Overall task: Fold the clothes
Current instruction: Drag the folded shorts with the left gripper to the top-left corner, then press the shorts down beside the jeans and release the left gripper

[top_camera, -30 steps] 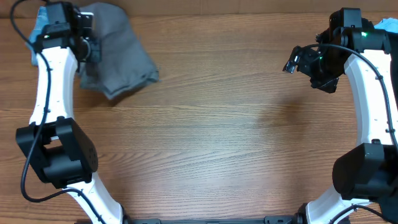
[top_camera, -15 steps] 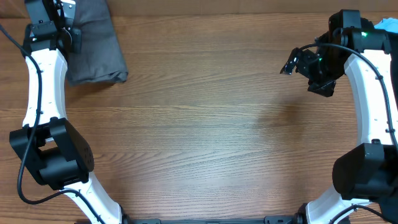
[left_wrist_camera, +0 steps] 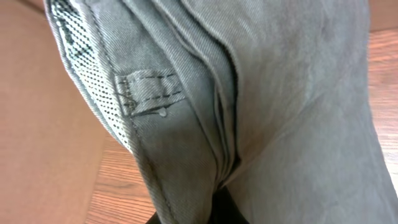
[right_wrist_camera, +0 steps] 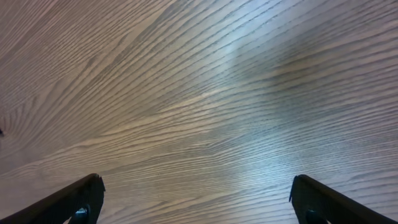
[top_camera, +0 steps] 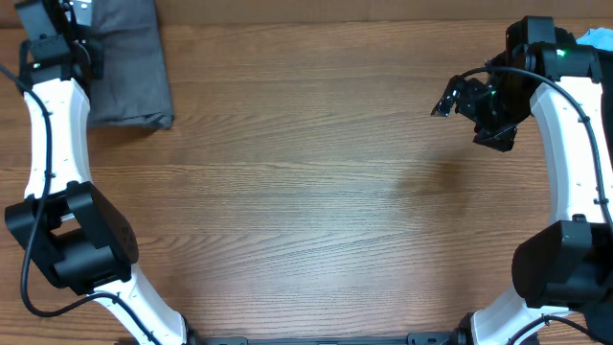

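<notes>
Clothes [left_wrist_camera: 280, 112] fill the left wrist view, right up against the lens: plain grey woven cloth with stitched seams, a belt loop [left_wrist_camera: 146, 93] sewn on with dark thread, and a strip of dotted mesh lining [left_wrist_camera: 81, 43] along the turned-over edge. The folds draw together toward a dark piece at the bottom of that view, where the left hand [top_camera: 59, 17] has the cloth pinched.

In the right wrist view, the two dark fingers sit far apart at the bottom corners, with only bare wood grain between them. The right hand [right_wrist_camera: 196, 183] is spread wide and holds nothing.

From overhead, the two arm bases stand at the near edge, left and right. Beyond them the brown wooden surface [top_camera: 316, 192] stretches out. Farther back on the right, the right hand hangs above the wood, pointing inward, well apart from the garment. A sliver of something light blue [top_camera: 596, 36] shows at the far right edge, behind that arm.

At the far left corner lie the clothes, a compact grey block with its near edge resting on the surface and its far end running out of the top of the frame. The left hand is on their left side, touching them.
</notes>
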`<state>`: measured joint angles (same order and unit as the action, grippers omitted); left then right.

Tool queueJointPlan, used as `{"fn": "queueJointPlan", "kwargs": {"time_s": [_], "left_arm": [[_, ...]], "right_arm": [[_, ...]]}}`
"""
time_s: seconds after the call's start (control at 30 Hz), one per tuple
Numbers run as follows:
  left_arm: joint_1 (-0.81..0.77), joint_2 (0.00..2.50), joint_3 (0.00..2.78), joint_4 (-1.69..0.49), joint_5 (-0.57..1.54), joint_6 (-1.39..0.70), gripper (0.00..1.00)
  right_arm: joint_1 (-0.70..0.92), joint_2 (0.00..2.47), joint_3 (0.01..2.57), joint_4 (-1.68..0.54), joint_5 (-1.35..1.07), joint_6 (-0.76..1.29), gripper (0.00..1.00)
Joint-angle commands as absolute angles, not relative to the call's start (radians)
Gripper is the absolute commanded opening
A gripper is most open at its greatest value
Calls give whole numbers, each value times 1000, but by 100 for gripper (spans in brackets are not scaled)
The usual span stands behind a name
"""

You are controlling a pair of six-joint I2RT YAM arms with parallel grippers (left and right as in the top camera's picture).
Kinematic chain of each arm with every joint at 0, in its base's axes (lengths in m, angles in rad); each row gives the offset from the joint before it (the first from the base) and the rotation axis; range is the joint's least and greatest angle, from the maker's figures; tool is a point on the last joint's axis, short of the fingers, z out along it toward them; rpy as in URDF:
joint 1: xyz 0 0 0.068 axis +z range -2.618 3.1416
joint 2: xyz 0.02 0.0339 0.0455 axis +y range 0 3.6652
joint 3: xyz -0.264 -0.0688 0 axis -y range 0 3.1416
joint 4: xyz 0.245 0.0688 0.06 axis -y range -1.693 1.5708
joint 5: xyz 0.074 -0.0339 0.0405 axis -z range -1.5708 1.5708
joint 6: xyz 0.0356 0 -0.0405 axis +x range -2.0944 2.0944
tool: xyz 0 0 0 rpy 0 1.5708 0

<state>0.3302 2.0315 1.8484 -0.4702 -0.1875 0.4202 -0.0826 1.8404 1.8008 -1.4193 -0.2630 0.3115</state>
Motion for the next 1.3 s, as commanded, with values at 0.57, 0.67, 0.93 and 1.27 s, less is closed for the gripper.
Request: {"fn": "queueJointPlan", "kwargs": {"time_s": [0.57, 0.67, 0.93, 1.27], "left_arm": [[413, 2184, 1890, -238, -414, 384, 87], [407, 2175, 1890, -238, -466, 365, 100], [334, 2081, 1895, -235, -469, 317, 100], [271, 2112, 1894, -161, -313, 111, 4]], "right_arm": [[-78, 1837, 1806, -1462, -263, 307, 100], [-78, 1837, 1806, -1462, -263, 306, 100], [-78, 1837, 1806, -1470, -263, 284, 100], [-78, 1837, 1806, -1475, -263, 281, 100]]}}
